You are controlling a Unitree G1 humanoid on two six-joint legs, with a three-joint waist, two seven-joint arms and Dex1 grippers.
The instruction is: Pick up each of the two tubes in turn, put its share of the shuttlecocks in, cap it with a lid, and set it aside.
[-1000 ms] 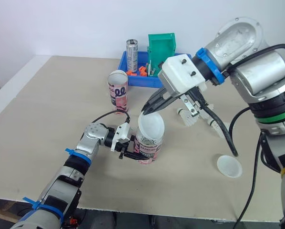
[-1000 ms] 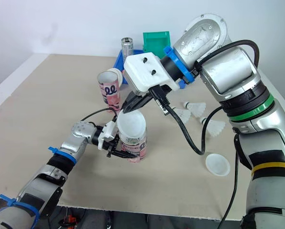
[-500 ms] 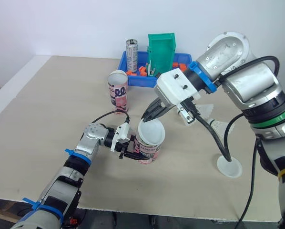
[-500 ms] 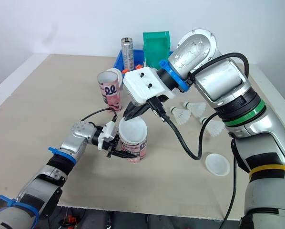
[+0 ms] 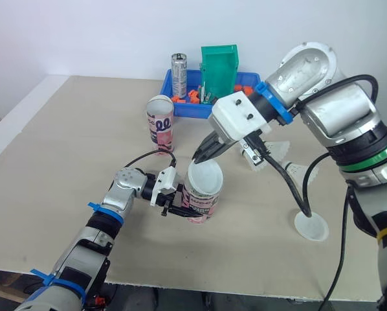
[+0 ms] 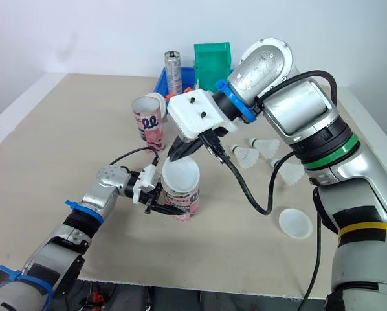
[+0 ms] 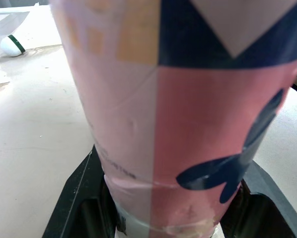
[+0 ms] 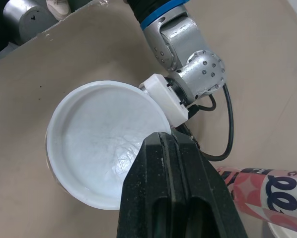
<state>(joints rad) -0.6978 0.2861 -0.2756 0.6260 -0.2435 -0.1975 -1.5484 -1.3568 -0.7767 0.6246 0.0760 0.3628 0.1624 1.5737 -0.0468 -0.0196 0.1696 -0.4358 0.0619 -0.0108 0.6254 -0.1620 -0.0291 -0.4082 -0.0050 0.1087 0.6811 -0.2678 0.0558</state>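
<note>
left jaws: clamped on held tube (image 5: 202, 204), low on its body near the base; black fingers (image 7: 84, 198) on both sides.
left gripper (image 5: 179, 206): horizontal, meets tube from robot's left.
left arm: forearm low over table (image 5: 64, 142), reaching fwd from near edge, wrist approx level.
right jaws: pinched together on rim of lid (image 5: 205, 176).
right gripper (image 5: 199, 155): points down and to robot's left, tips at lid's far edge.
right arm: elbow high at rear right, forearm slopes down twd centre.
lid: on held tube's mouth, slightly tilted; fully seated or not, cannot tell.
held tube: upright, table centre.
second tube (image 5: 160, 123): upright, open, further back, near blue bin (image 5: 180, 107).
spare lid (image 5: 311, 227): flat on table, right side.
shuttlecocks (image 6: 265, 148): on table behind right arm.
bin: holds can (image 5: 179, 74), green box (image 5: 218, 65).
</note>
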